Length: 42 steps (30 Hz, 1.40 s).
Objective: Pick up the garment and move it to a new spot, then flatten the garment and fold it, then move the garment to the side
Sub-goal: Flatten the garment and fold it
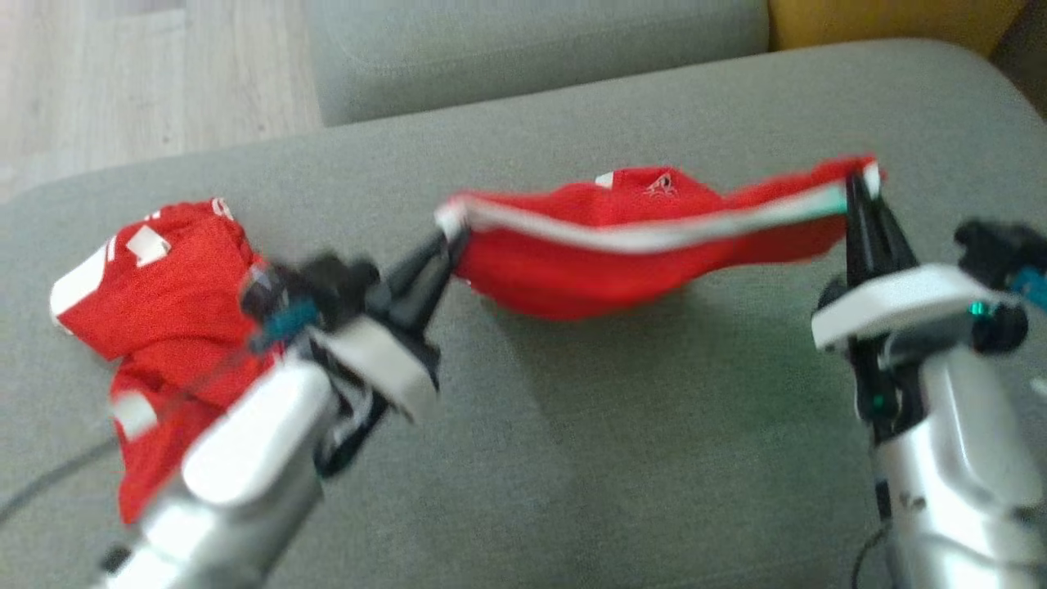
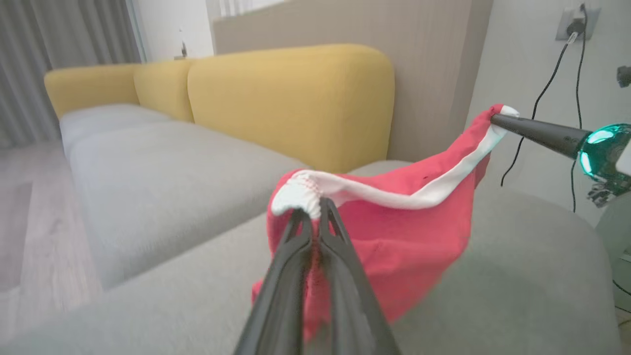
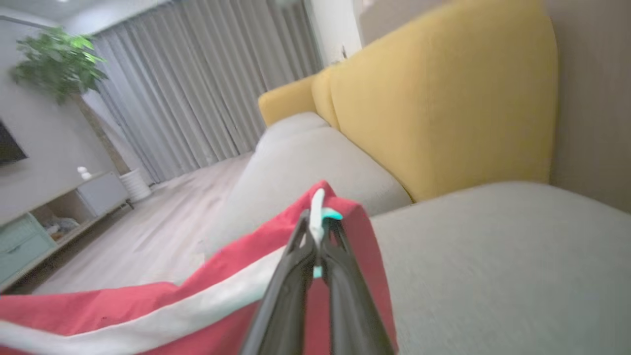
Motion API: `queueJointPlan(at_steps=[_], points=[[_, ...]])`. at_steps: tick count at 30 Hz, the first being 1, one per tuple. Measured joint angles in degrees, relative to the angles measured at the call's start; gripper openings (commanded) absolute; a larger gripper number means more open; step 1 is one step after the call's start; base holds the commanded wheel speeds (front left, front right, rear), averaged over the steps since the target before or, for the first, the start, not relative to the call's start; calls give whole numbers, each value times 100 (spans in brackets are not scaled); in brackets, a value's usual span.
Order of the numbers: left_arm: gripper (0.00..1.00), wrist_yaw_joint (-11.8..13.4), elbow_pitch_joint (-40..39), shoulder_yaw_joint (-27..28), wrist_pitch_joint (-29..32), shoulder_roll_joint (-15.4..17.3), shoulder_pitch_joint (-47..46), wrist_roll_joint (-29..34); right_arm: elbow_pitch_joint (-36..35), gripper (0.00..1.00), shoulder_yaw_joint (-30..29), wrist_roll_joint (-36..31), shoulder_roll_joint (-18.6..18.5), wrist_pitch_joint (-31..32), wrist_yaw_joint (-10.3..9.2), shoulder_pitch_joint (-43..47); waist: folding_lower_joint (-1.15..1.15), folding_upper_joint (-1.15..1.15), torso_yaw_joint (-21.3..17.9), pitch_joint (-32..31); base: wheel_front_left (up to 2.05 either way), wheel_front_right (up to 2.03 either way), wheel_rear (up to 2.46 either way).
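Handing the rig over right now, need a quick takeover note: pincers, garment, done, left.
Left pincer: shut on one end of the garment, at its white-trimmed edge.
Right pincer: shut on the other end.
Garment: stretched between them above the grey cushion; second red garment crumpled at left.
Done: pickup.
Left: set down at new spot, flatten, fold, move aside.

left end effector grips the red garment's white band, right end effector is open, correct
No: in the right wrist view the right end effector is shut on the white band of the red garment too; the left end effector grips it.
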Motion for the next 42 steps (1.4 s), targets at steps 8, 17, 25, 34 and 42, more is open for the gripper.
queueJointPlan(at_steps=[8,17,25,34,42], points=[[0,-7,-495,305,364,187,-917,-357,-650,0,145,123,-15,198,0,-768,0,0,-22,-284,0,0,0],[0,140,-1405,653,745,546,-775,-903,-1596,0,-62,125,-145,559,0,-633,0,0,77,-447,0,0,0],[0,363,-2164,690,1343,877,-319,-1159,-2081,0,-318,-27,-155,1259,0,-247,-1,0,164,-150,0,0,0],[0,218,-1025,972,1533,698,-2290,-1192,-482,0,-327,70,-171,1395,0,-2668,2,0,79,957,0,0,0],[0,100,744,1408,622,219,-4395,-868,1644,0,-144,-688,-191,-112,0,-5260,4,0,-120,1937,0,0,0]])
